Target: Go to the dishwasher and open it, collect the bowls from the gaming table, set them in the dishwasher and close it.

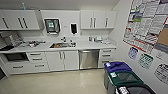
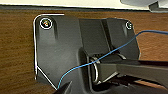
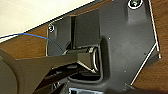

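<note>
- Step in hand: approach to the dishwasher point(image 1: 89, 59); judged as step 1 of the task, w/ the door not yet opened.
- Dishwasher location: built into the lower cabinet run under the countertop point(image 1: 95, 46), betw. the white double-door cabinet point(image 1: 62, 60) and the drawer stack point(image 1: 107, 57) at the run's end nearest the poster wall point(image 1: 147, 27). Front is brushed steel, shut; horizontal bar handle point(image 1: 88, 51) sits along its top edge.
- Sink point(image 1: 60, 45) is set in the countertop, beside and above the dishwasher.
- Finger state, left and right grippers: cannot tell. The wrist views give dark plate, jointed bar and a blue cable over a brown wood-grain surface; no fingertips can be made out.
- Next move, as a judgement: close in on the dishwasher front, square to it, then bring 1 gripper to the bar handle. The door most likely drops fwd, so standoff room has to be kept in front.
- Open room: pale floor point(image 1: 57, 81) in front of the cabinets is bare and wide; approx. straight path to the appliance.
- Edges to watch: recycling bins point(image 1: 120, 76) stand against the poster wall, near the dishwasher side of the floor. Countertop lip overhangs above the handle.
- Upper cabinets point(image 1: 97, 19) are well above the work zone.
</note>
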Motion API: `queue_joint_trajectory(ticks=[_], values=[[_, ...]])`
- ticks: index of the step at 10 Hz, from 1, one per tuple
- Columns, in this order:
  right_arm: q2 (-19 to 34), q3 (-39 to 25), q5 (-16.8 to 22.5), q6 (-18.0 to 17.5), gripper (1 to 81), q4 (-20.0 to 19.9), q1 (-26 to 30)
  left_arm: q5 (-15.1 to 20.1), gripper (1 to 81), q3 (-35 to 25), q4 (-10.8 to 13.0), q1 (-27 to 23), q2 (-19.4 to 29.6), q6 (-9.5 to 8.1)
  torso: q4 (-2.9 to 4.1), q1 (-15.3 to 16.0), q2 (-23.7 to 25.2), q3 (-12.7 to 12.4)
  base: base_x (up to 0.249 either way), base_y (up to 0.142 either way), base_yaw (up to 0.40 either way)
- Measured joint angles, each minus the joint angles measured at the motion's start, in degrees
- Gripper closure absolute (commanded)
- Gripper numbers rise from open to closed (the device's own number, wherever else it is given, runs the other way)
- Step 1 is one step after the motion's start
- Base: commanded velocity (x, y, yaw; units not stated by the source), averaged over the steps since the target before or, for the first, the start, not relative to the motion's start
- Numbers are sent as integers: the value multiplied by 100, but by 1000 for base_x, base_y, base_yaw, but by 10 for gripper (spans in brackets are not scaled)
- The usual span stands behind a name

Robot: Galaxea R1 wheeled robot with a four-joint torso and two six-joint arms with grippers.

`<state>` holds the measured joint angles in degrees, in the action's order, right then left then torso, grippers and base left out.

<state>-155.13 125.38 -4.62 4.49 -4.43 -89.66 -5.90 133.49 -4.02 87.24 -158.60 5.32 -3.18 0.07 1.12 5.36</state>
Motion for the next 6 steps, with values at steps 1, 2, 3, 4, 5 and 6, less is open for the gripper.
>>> queue_joint_trajectory(ticks=[1, 2, 3, 4, 5, 6], values=[[16, 0, -1, 0, 10, 0, 13, -7, 10, 0, 0, -37, -5, 0, 0, 2, -2, 0, 146, 0, 0], [17, 0, 0, 0, 10, 0, 13, -10, 10, 0, 0, -50, -9, 0, 0, 4, -2, 0, 137, 0, 0], [17, 0, 7, 0, 10, 0, 9, -7, 10, 0, 0, -35, -11, 0, 0, 4, -2, 0, 136, 0, 0], [16, 0, 13, 2, 10, 2, -35, 4, 10, 0, 0, 17, -11, 0, 0, -5, 2, 0, 134, 0, 0], [-2, 0, 20, 2, 10, 2, -35, 21, 10, 0, 0, 30, -11, 0, 0, -2, 0, 0, 133, 0, 0], [-13, 0, 0, 2, 10, 2, 9, 10, 10, 0, 0, 13, -11, 0, 0, -2, -2, 0, 134, 0, 0]])
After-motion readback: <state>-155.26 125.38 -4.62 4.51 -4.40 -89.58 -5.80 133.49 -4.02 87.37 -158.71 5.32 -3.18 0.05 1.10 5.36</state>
